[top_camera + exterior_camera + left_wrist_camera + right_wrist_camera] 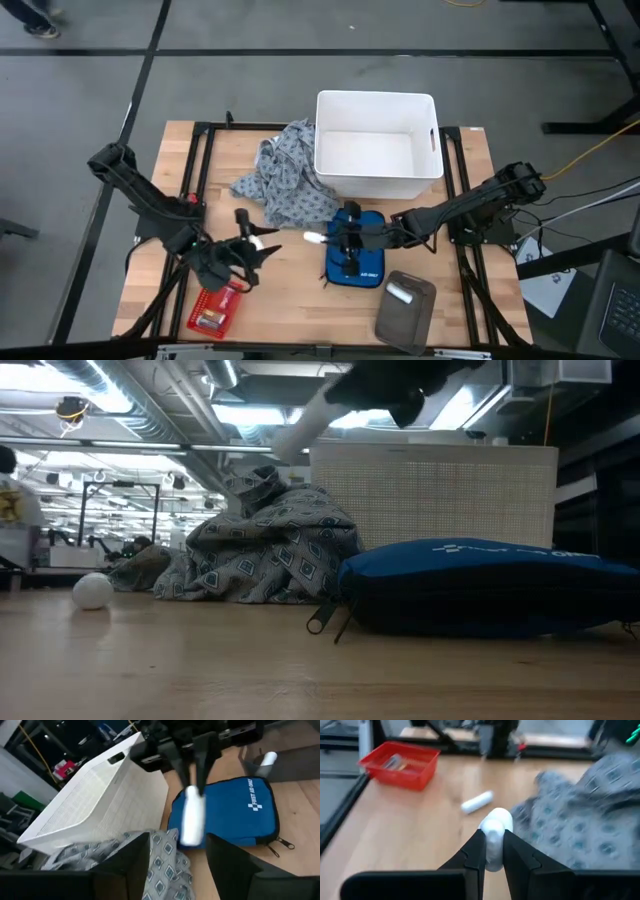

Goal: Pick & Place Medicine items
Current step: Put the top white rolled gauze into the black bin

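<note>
Pinched only by its end in our right gripper (490, 851), the white roll (494, 832) hung over the bench (290, 300) just left of the blue pouch (356, 260), and we judged it could slip, while our left gripper (262, 248) stood wide near another roll (477, 802).

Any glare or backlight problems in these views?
Low view: ceiling lights backlight the right gripper, leaving it a dark silhouette above its white roll. High view: even light, soft shadows only, no glare on the white bin. Right wrist view: the roll reads very bright between the fingers.
</note>
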`<state>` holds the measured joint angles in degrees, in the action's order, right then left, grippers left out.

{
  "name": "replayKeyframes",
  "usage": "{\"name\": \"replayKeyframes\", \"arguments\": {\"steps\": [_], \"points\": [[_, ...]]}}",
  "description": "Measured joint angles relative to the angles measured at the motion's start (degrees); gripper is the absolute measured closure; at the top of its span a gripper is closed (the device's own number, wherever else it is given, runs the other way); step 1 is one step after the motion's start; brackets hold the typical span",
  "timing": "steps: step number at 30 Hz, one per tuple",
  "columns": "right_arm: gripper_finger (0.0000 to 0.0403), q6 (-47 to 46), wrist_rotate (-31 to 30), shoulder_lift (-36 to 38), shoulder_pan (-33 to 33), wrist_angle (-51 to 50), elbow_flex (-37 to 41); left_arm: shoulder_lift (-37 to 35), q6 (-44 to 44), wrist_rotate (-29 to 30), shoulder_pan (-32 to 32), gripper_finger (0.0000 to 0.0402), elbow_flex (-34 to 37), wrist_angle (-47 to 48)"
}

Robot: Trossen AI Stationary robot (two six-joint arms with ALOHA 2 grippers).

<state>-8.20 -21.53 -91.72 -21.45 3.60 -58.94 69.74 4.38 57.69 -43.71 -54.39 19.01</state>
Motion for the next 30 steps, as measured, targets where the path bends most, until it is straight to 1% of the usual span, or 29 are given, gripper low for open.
{"name": "replayKeyframes", "arguments": {"steps": [4, 6, 9, 13, 17, 20, 22, 27, 30], "points": [[0.0352, -6.5, 5.3, 0.5, 0.0, -8.5, -1.5, -0.5, 1.8, 2.9, -2.2, 0.0209, 0.0, 1.8], [0.0352, -10.1, 8.1, 0.8, 0.0, -14.6, -3.3, -0.5, 1.8, 3.5, -2.8, 0.0208, 0.0, 2.0], [0.0352, -14.9, 15.1, 0.8, -0.4, -22.3, -6.7, -0.5, 1.6, 3.5, -2.8, 0.0208, 0.0, 2.2], [0.0352, -17.4, 25.8, 0.8, -1.8, -30.8, -10.7, -0.5, 1.5, 3.4, -2.6, 0.0208, 0.0, 2.2], [0.0353, -20.0, 32.9, 0.8, -3.6, -38.9, -14.5, -0.5, 1.4, 3.2, -2.6, 0.0208, 0.0, 2.2], [0.0353, -22.6, 35.8, 0.9, -4.6, -45.9, -16.4, -0.5, 1.4, 3.2, -2.6, 0.0208, 0.0, 2.2], [0.0353, -24.9, 37.5, 0.9, -5.2, -48.6, -16.5, -0.5, 1.4, 3.2, -2.6, 0.0208, 0.0, 2.2], [0.0353, -31.6, 40.4, 0.9, -6.4, -52.0, -13.7, -0.5, 1.4, 2.3, -2.6, 0.0208, 0.0, 2.2], [0.0353, -34.8, 43.8, 0.9, -7.3, -51.7, -10.9, -0.5, 1.7, 2.2, -2.6, 0.0208, 0.0, 2.2]]}}
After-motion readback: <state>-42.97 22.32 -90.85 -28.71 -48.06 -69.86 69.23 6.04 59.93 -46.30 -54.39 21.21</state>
